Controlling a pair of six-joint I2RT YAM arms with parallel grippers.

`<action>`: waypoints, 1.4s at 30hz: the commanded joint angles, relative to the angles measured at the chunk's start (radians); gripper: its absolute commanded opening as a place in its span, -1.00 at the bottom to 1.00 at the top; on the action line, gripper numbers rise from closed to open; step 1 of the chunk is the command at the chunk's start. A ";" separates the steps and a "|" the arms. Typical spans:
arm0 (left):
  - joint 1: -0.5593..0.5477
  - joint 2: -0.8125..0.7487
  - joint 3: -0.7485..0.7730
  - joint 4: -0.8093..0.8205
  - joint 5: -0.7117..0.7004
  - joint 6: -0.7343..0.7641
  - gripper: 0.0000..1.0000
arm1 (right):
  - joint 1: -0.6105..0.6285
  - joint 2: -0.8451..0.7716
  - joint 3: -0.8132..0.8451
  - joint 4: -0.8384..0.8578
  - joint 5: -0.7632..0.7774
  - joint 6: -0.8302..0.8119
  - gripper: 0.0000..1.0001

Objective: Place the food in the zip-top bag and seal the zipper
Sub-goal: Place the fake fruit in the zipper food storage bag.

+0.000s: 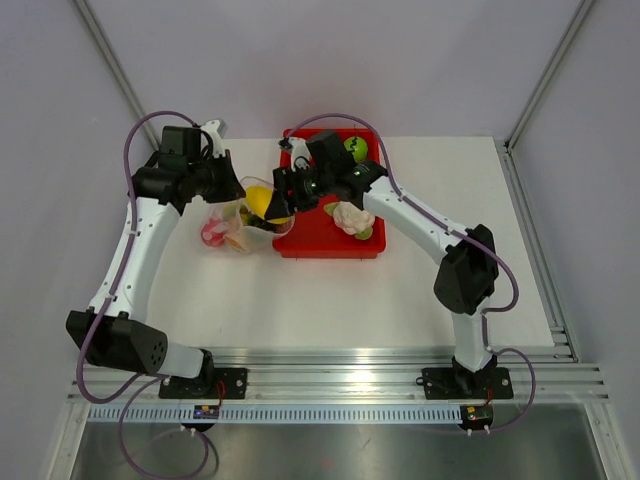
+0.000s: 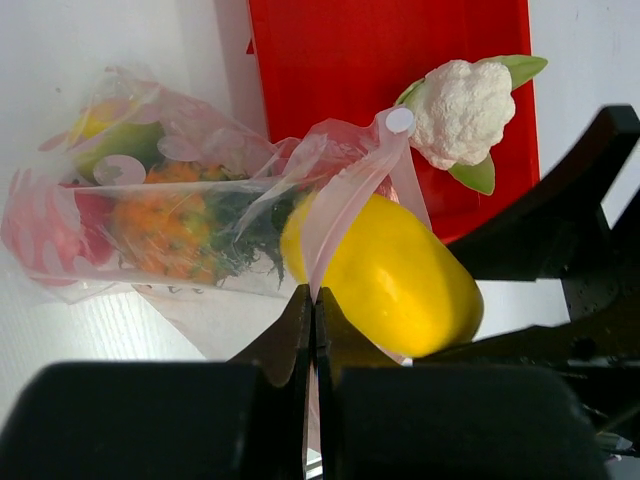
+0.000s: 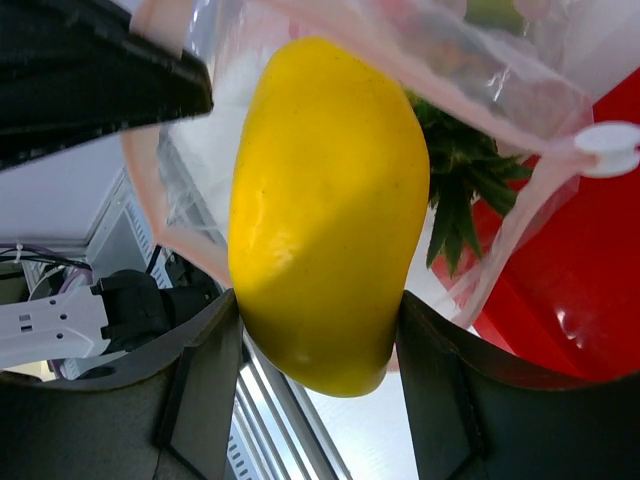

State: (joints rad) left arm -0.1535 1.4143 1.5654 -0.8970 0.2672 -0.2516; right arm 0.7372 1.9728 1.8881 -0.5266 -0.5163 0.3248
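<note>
The left gripper (image 2: pixel 313 312) has its 2 fingers pressed shut on the rim of the zip-top bag (image 2: pixel 215 185), pinching the pink zipper (image 2: pixel 350 190) strip and holding the mouth up. The right gripper (image 3: pixel 320 345) is spread about as wide as the yellow fruit (image 3: pixel 325 210) it clamps, 1 finger on each flank. The fruit sits in the bag's mouth, its near end poking out. The white slider (image 2: pixel 400 120) hangs at the end of the strip, just above the fruit in the left wrist view.

The bag lies left of the table's (image 1: pixel 300 300) middle, toward the far edge. Inside it are an orange pineapple (image 2: pixel 170 225) with dark green leaves, a red fruit (image 2: pixel 40 230) and a yellow-green fruit (image 2: pixel 120 145).

Just right of the bag, at the middle of the far edge, stands the red tray (image 1: pixel 310 240). It holds the cauliflower (image 1: pixel 350 218) near its near-right corner and a green fruit (image 1: pixel 356 150) at its far end, partly hidden by the right arm.
</note>
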 commanded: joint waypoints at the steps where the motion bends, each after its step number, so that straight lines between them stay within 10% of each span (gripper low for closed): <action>1: 0.002 -0.051 -0.014 0.013 0.043 0.029 -1.00 | 0.016 0.046 0.118 -0.038 -0.059 0.000 -0.06; 15: 0.002 -0.074 -0.041 0.050 0.125 0.005 -1.00 | 0.034 0.228 0.319 -0.020 -0.117 0.115 -0.04; 20: 0.002 -0.077 -0.039 0.049 0.112 -0.008 -1.00 | 0.047 0.229 0.335 -0.010 -0.073 0.111 0.83; 24: 0.003 -0.081 -0.039 0.053 0.095 -0.018 -1.00 | 0.048 0.147 0.228 0.026 -0.022 0.096 0.95; 36: 0.003 -0.069 -0.036 0.070 0.073 -0.034 -1.00 | 0.036 -0.153 -0.102 0.066 0.198 0.040 0.85; 42: 0.005 -0.058 -0.039 0.073 0.056 -0.041 -1.00 | -0.016 -0.301 -0.257 0.118 0.510 0.023 0.37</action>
State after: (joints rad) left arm -0.1535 1.3754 1.5288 -0.8875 0.3294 -0.2760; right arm 0.7593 1.7504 1.6722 -0.4793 -0.2161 0.3748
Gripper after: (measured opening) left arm 0.008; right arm 0.710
